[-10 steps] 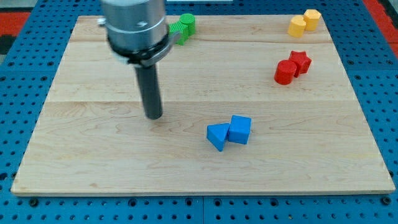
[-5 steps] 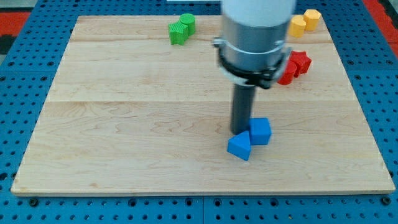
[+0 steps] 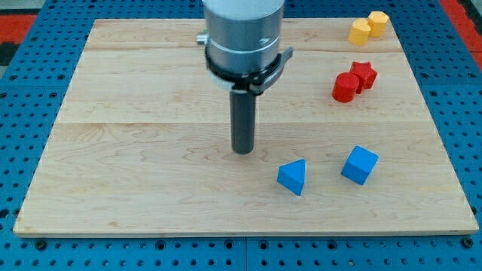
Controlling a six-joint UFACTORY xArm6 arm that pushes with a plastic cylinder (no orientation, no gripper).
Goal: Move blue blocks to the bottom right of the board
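Blue pegboard frames our wooden desk (image 3: 113,188). Our end effector is a bare rod, gripping nothing; our tip (image 3: 242,150) stands up-left of the blue wedge-like block (image 3: 292,177), apparently clear of it, with the blue cube (image 3: 359,165) farther right.

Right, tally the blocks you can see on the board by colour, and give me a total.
Blue: 2, a triangular block and a cube.
Red: 2, a cylinder and a star.
Yellow: 2, and.
Total: 6 blocks.
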